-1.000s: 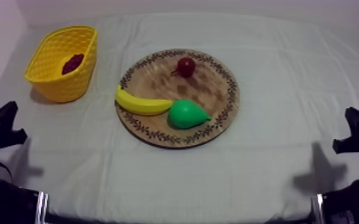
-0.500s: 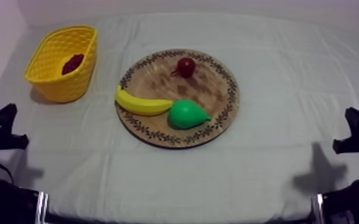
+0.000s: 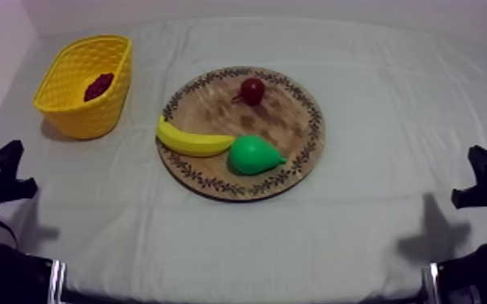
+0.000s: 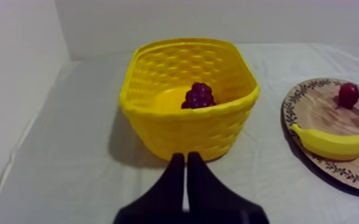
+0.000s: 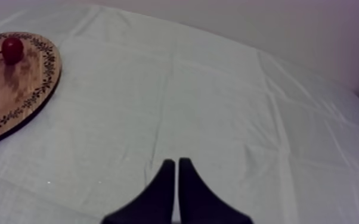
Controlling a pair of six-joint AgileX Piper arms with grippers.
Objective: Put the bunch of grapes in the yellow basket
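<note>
The dark purple bunch of grapes (image 3: 99, 86) lies inside the yellow basket (image 3: 69, 101) at the table's far left; the left wrist view has the grapes (image 4: 198, 95) on the floor of the basket (image 4: 188, 128). My left gripper (image 3: 4, 174) rests low at the left edge, and in its own view its fingers (image 4: 185, 179) lie together as a narrow wedge, shut on nothing, short of the basket. My right gripper (image 3: 477, 178) rests low at the right, fingers (image 5: 176, 179) together over bare cloth. The round wooden board (image 3: 287, 141) sits mid-table.
On the board lie a banana (image 3: 190, 141), a green pear (image 3: 253, 154) and a small red fruit (image 3: 251, 90). The board (image 4: 313, 101) with the banana (image 4: 328, 143) and red fruit (image 4: 348, 95) stands beside the basket. Pale walls close the far and left sides.
My left gripper stayed still at the left edge. Nothing has moved.
</note>
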